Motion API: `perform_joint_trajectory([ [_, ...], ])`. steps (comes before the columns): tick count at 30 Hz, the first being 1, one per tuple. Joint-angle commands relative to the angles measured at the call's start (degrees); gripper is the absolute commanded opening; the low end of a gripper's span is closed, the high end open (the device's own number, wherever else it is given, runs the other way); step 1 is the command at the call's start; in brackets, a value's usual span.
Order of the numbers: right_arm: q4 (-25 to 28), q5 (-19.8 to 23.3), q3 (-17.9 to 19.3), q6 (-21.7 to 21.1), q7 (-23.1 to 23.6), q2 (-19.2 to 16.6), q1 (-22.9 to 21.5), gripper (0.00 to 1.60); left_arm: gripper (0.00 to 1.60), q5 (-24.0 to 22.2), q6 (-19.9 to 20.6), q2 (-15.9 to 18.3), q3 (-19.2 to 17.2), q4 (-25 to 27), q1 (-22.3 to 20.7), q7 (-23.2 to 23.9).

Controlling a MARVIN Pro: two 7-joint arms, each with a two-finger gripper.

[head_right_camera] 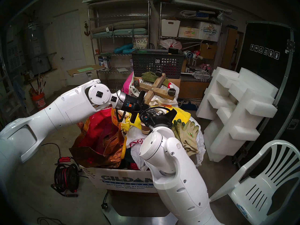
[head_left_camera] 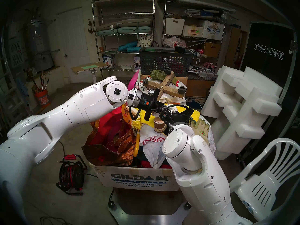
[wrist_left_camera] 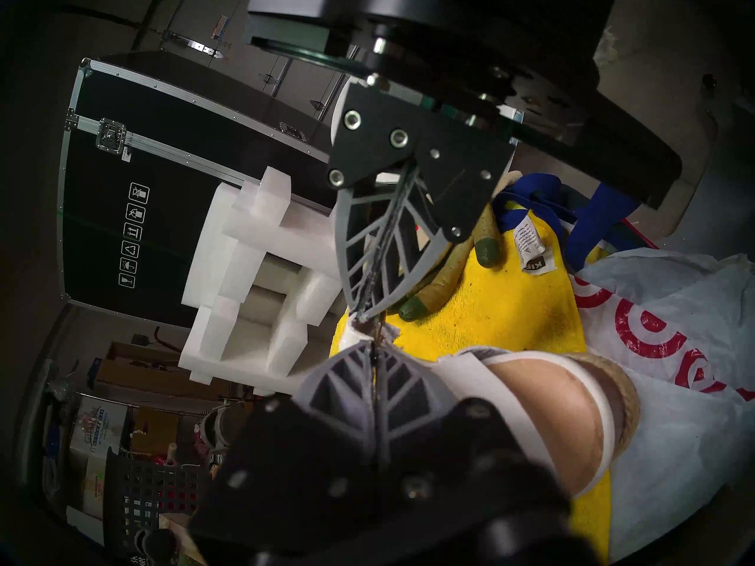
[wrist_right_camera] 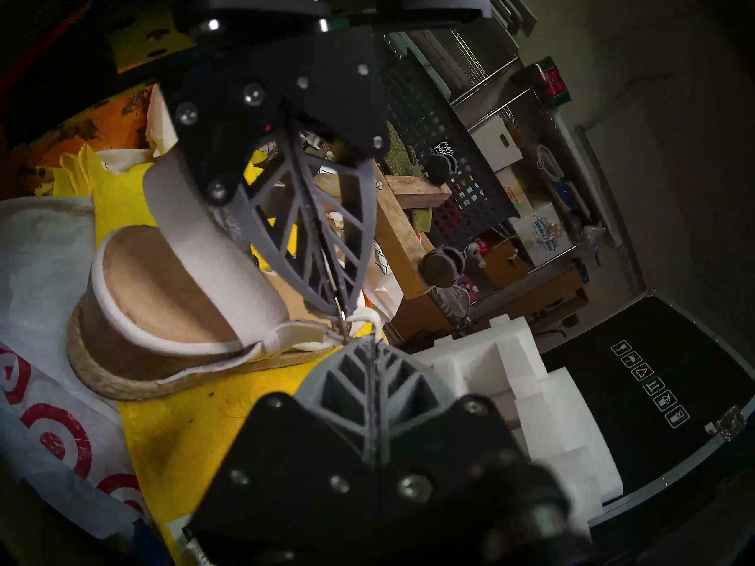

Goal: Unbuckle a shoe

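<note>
While both arms crowd the top of the heap, you have the left pincer [wrist_left_camera: 374, 350] and the right pincer [wrist_right_camera: 369, 340] each pressed together, tip to tip, on the thin ankle strap [wrist_right_camera: 363, 318] at the buckle end; in both wrist views each seems to pinch strap, though the buckle itself is too small to read, so I judge the unbuckling begun and not finished; the strap is not yet visibly free; the shoe [wrist_right_camera: 163, 303] stands on its sole on the yellow towel [wrist_right_camera: 196, 422], atop the overfilled cardboard box [head_left_camera: 138, 179]; room is tight nearest you, the two wrists almost touching; beside the shoe lie work gloves [head_left_camera: 201, 127]; just beyond, a wooden caster frame [head_left_camera: 168, 86] blocks a forward pull; farther right, white foam blocks [head_left_camera: 240, 109] stand well apart; pulling up looks clearest
</note>
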State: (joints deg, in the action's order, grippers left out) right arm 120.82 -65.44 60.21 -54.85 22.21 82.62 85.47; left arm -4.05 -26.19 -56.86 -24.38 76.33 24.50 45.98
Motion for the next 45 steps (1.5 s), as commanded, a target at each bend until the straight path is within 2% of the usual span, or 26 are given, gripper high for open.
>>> perform_joint_trajectory([
  [1, 1.8, -1.4, 0.3, -0.1, 1.5, -0.1, -2.2, 0.00, 0.00, -0.7, -0.5, 0.1, -0.6, -0.2, -1.3, 1.0],
  [11, 1.8, -3.1, 0.7, -0.1, 3.7, -0.2, -2.8, 0.00, 0.00, -0.9, -1.4, 0.4, -0.5, -0.2, -1.0, 1.7],
  [19, 2.1, -4.4, 0.9, 0.0, 5.5, -2.5, -2.5, 0.00, 0.00, -1.0, -1.7, 0.5, -0.6, -0.4, -1.0, 2.1],
  [20, 1.9, -5.8, 0.2, 0.5, 5.7, -3.9, -2.8, 0.00, 0.00, -1.0, -1.7, 0.4, -0.6, -0.5, -1.0, 2.2],
  [24, 1.9, -6.4, 0.2, 0.8, 5.8, -4.4, -2.7, 0.00, 0.00, -1.1, -1.9, 0.4, -0.6, -0.6, -1.0, 2.3],
  [32, 1.8, -5.6, 1.3, 1.0, 5.1, -3.4, -2.6, 0.01, 0.00, -1.2, -1.9, 0.3, -0.6, -0.5, -1.0, 2.4],
  [34, 1.8, -5.3, 1.4, 1.0, 5.0, -3.1, -2.5, 0.21, 0.00, -1.2, -1.8, 0.3, -0.6, -0.5, -0.9, 2.3],
  [36, 2.7, -4.4, 1.9, 0.5, 5.9, -2.2, -2.3, 0.33, 0.00, -1.0, -1.8, 0.3, -0.6, -0.4, -0.9, 2.1],
  [40, 3.8, -3.3, 2.3, 0.2, 6.5, -1.3, -1.6, 0.41, 0.00, -0.8, -1.4, 0.3, -0.7, -0.2, -0.8, 1.4],
  [41, 4.6, -2.5, 2.4, -0.1, 6.9, -0.6, -1.1, 0.60, 0.00, -0.6, -0.9, 0.1, -0.7, -0.3, -0.8, 0.8],
  [42, 5.4, -1.2, 2.9, -0.1, 7.2, 0.5, -0.7, 0.65, 0.00, -0.6, -0.8, 0.0, -0.7, -0.5, -0.7, 0.6],
  [45, 6.2, -0.3, 2.9, -0.1, 7.1, 0.7, -0.1, 0.74, 0.00, -0.6, -0.5, -0.3, -0.8, -0.9, -0.8, 0.1],
])
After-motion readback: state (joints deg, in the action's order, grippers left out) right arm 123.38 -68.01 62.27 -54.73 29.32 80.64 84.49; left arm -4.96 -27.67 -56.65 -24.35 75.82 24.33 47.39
